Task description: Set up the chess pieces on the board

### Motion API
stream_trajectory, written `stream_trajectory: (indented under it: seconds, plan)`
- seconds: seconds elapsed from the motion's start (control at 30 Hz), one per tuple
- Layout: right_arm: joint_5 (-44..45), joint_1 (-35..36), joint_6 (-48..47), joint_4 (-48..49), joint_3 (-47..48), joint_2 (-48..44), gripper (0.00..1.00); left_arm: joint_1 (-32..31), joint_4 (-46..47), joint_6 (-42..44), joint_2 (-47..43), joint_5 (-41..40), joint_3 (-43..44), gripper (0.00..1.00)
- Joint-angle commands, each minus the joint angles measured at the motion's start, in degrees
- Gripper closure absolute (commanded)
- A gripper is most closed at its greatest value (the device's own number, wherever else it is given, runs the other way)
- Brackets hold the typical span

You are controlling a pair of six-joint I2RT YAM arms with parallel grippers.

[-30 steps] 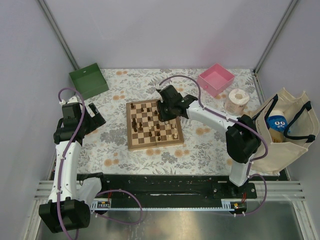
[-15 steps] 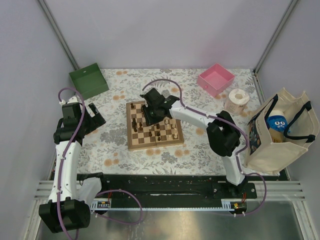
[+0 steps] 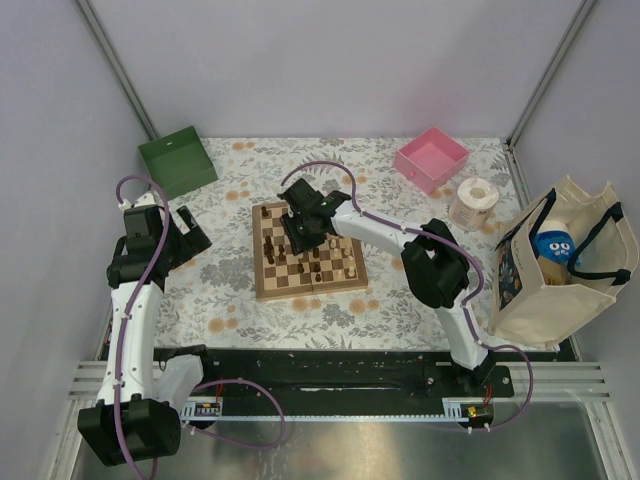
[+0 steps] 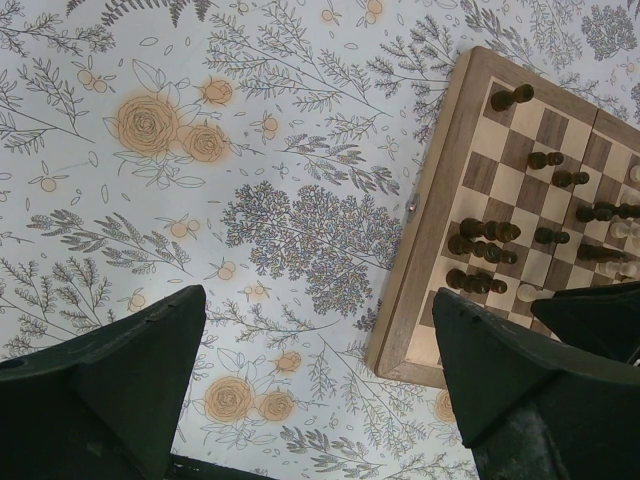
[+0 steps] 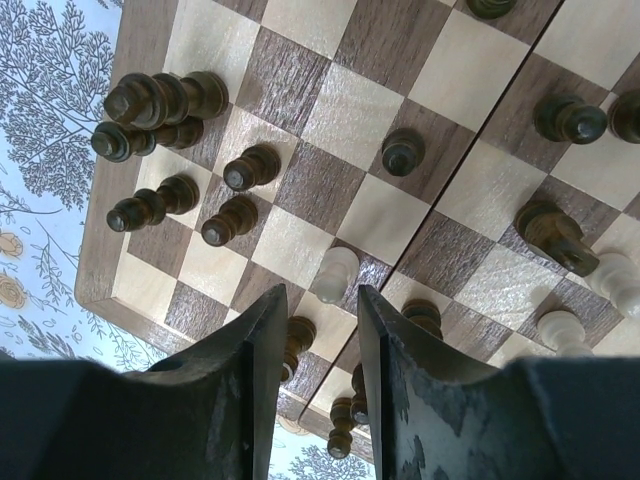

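The wooden chessboard [image 3: 268,284] lies mid-table with dark and pale pieces scattered on it. My right gripper [image 3: 300,232] hovers low over the board's far middle. In the right wrist view its fingers [image 5: 262,330] are slightly apart with nothing between them, just above a pale pawn [image 5: 333,273]; several dark pieces [image 5: 163,97] cluster at the board's left edge [image 5: 112,222]. My left gripper [image 3: 185,240] hangs open and empty over the cloth, left of the board. The left wrist view shows the board's corner [image 4: 402,352] and dark pieces [image 4: 484,231].
A green box [image 3: 176,160] stands at the back left and a pink box [image 3: 432,158] at the back right. A toilet paper roll [image 3: 474,203] and a cream tote bag [image 3: 560,270] with a blue item are on the right. Floral cloth [image 3: 220,290] covers the table.
My right arm shifted a little left over the board, its gripper coming down lower. The left arm has not moved.
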Motion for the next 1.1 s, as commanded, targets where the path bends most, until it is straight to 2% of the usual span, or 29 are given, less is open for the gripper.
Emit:
stream_trajectory:
  seconds: [0.0,0.13,0.47,0.77,0.93,1.07]
  plan:
    - [1.11,0.51,-0.80,-0.21,2.88,1.24,0.57,0.61,2.22,0.65,-0.55,1.31,-0.22,0.01]
    - [1.11,0.51,-1.07,-1.52,4.55,2.29,0.59,0.52,2.22,0.66,-0.46,1.40,-0.22,0.01]
    - [1.55,0.51,-1.33,-1.18,4.29,-0.43,0.84,0.52,2.22,0.66,-0.55,1.40,-0.22,0.01]
    - [5.50,0.51,-2.12,1.37,-2.91,-12.54,0.85,0.52,2.22,0.66,-0.46,1.23,-0.22,0.01]
    - [8.84,0.33,-1.42,3.48,-11.25,-20.37,0.85,0.61,2.22,0.66,-0.64,1.14,-0.22,0.01]
    - [9.37,-0.72,-0.19,4.89,-17.31,-23.11,0.85,0.61,2.22,0.66,-0.55,1.40,-0.22,0.01]
